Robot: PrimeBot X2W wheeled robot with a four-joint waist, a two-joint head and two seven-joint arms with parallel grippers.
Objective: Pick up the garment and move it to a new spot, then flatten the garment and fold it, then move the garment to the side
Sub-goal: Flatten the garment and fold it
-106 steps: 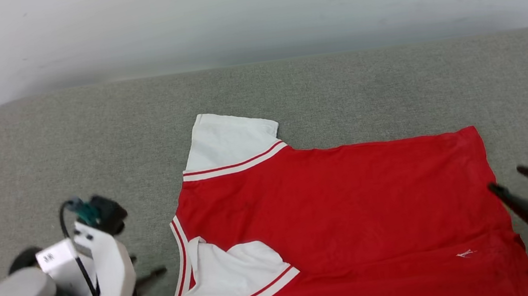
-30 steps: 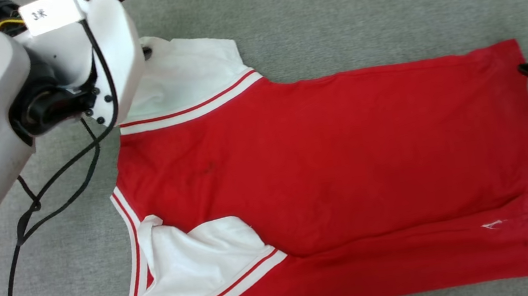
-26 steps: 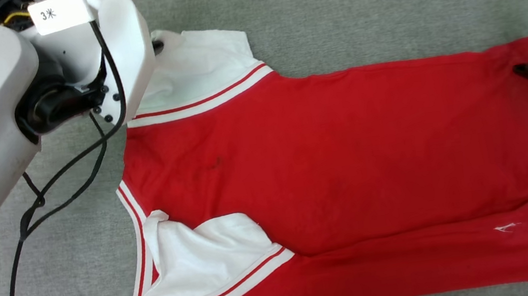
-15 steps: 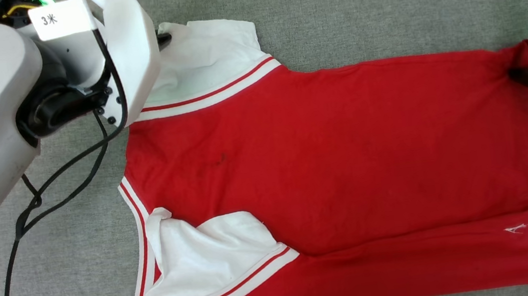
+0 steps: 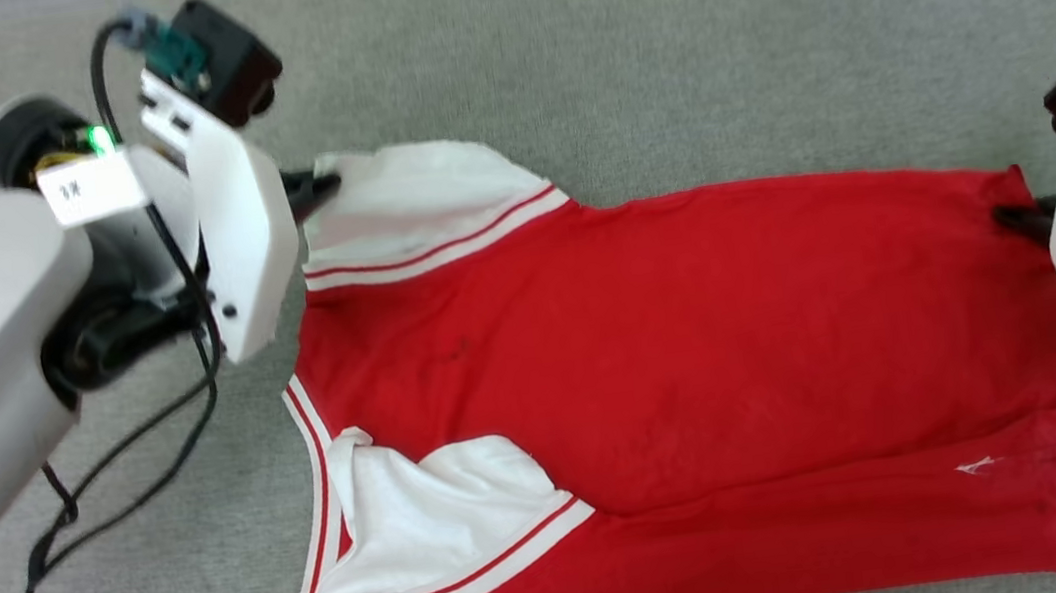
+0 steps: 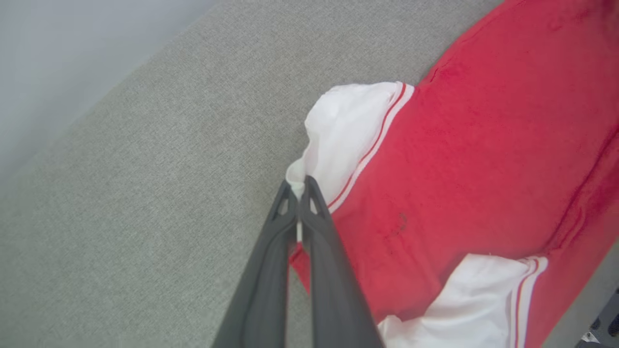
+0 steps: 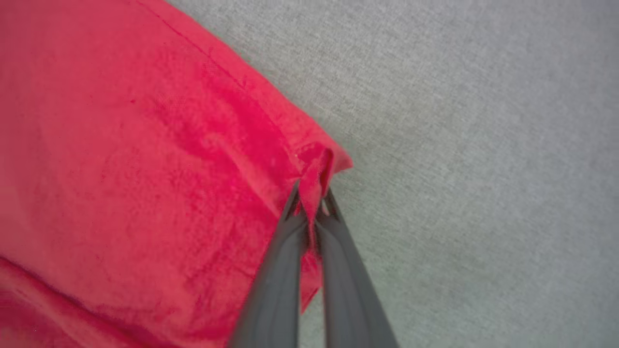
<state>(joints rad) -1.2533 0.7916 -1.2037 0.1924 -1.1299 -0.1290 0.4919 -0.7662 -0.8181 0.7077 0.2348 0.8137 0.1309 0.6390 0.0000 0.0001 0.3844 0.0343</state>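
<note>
Left claw (image 5: 320, 183) is clamped shut on the outer edge of the white sleeve (image 5: 420, 199), upper left of the head view. On the left wrist view I've got the two dark fingers (image 6: 319, 227) pressed together, with a sliver of white cloth pinched right at the tips, and the sleeve pulls into a point toward them.

Right claw (image 5: 1012, 217) is closed too, at the right edge of the head view, biting the hem corner (image 7: 319, 169). The right wrist view shows that red corner bunched up and squeezed between the tips, with the cloth around it wrinkling toward the grip.

The red jersey T-shirt (image 5: 694, 336) lies spread on the grey fabric-covered table (image 5: 659, 49). It fills the middle of the head view, with the collar end toward the left of the frame and the hem toward the right.

The second sleeve (image 5: 435, 519) sits at the lower left, folded in over the red body with its red-and-white striped trim showing. A crease runs across the shirt near the bottom of the frame.

A black cable (image 5: 136, 466) hangs from my left arm across the table at the lower left, clear of the shirt.
</note>
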